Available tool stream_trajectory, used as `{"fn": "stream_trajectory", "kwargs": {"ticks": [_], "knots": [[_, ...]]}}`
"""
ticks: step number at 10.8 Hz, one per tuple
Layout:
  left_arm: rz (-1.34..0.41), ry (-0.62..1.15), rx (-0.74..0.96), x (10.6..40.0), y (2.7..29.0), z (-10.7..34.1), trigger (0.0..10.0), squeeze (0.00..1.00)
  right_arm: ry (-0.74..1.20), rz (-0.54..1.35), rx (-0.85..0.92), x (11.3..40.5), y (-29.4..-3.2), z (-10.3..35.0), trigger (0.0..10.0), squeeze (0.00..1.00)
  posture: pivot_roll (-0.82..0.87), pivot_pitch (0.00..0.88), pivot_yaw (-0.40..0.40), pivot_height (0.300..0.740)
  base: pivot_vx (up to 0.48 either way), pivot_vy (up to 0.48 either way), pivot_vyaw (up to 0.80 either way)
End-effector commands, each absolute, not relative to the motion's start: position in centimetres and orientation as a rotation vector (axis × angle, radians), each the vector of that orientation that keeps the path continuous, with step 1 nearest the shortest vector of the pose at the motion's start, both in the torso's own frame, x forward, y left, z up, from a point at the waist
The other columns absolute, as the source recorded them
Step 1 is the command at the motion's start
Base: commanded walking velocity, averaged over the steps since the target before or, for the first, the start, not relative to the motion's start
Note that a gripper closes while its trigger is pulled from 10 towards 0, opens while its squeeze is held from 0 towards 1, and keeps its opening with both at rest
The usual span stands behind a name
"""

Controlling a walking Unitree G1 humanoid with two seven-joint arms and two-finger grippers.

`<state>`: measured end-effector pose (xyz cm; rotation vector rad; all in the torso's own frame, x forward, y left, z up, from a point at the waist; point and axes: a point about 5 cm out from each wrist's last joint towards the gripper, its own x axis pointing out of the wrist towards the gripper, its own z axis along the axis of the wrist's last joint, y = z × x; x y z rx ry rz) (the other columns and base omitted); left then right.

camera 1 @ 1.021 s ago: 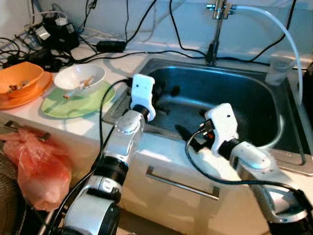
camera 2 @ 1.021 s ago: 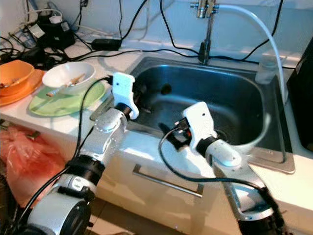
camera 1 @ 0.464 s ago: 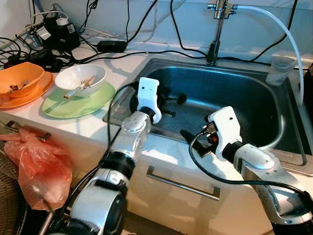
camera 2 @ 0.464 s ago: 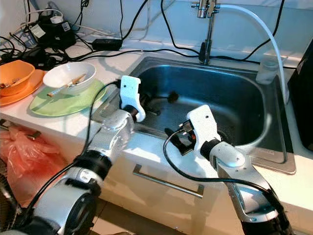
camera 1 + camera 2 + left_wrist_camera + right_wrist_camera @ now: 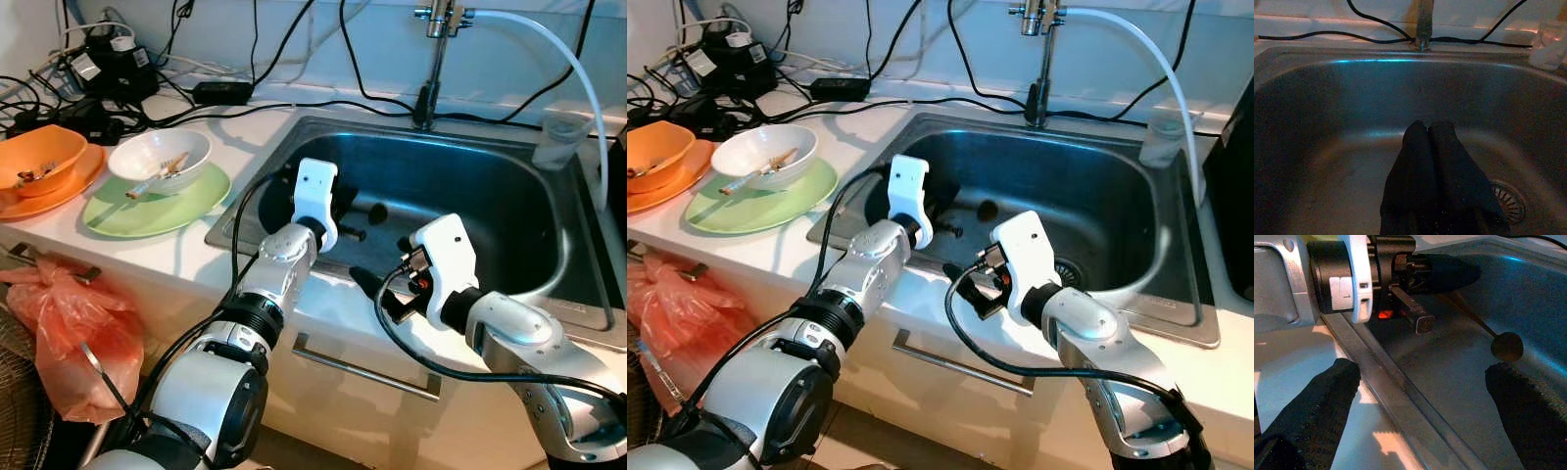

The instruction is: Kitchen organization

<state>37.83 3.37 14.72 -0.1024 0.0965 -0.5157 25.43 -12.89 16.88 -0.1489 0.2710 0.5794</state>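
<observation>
My left gripper [image 5: 1427,126] is closed on a spoon's handle, its black fingers [image 5: 1449,271] reaching over the front left rim into the steel sink [image 5: 509,147]. The right gripper [image 5: 377,292] is open and empty, straddling the sink's front rim. One of its fingers [image 5: 1327,396] is over the white counter edge and the other [image 5: 1523,401] is inside the basin. To the left on the counter, a white bowl [image 5: 160,157] with cutlery rests on a green plate [image 5: 186,201]. Beside them, an orange bowl [image 5: 39,157] sits on an orange plate [image 5: 59,191].
A faucet [image 5: 436,20] with a white hose stands behind the sink, and a clear plastic cup [image 5: 560,137] is at its back right corner. Cables and power adapters [image 5: 113,59] crowd the back left counter. A red plastic bag [image 5: 69,333] hangs by the cabinet; a drawer handle [image 5: 362,367] runs below the sink.
My left arm has swung to the right, carrying its shut gripper further over the sink. The right gripper has stayed at the front rim, shifting only slightly.
</observation>
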Motion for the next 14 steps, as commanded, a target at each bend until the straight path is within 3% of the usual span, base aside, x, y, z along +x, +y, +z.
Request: {"fn": "stream_trajectory", "kwargs": {"ticks": [1,2,4,7,11,14], "knots": [[-0.52,0.118,-0.095,38.0,3.3,14.7,10.0,0.56,0.285,0.599,-0.131,24.8,-12.7,17.0,10.0,0.0,-0.17,0.0,0.093,0.74,0.0,0.0,0.0],[-0.51,0.141,-0.077,38.0,3.4,14.4,10.0,0.95,0.29,0.601,-0.13,24.7,-12.6,17.0,10.0,0.0,-0.17,0.0,0.094,0.74,0.0,0.0,0.0],[-0.488,0.177,-0.055,38.0,3.6,13.7,10.0,1.0,0.298,0.598,-0.129,24.5,-12.7,17.2,10.0,0.0,-0.18,0.0,0.096,0.74,0.0,0.0,0.0],[-0.472,0.188,-0.038,38.0,3.8,13.4,10.0,1.0,0.308,0.594,-0.125,24.4,-12.7,17.1,10.0,0.0,-0.18,0.0,0.098,0.74,0.0,0.0,0.0],[-0.262,-0.001,0.062,39.8,7.0,16.9,10.0,1.0,0.314,0.598,-0.125,24.6,-12.7,16.9,10.0,0.0,-0.16,0.0,0.089,0.74,0.0,0.0,0.0],[-0.113,-0.155,0.231,40.1,9.6,18.4,10.0,1.0,0.3,0.626,-0.123,24.9,-12.2,17.0,10.0,0.0,-0.12,0.0,0.08,0.74,0.0,0.0,0.0]]}}
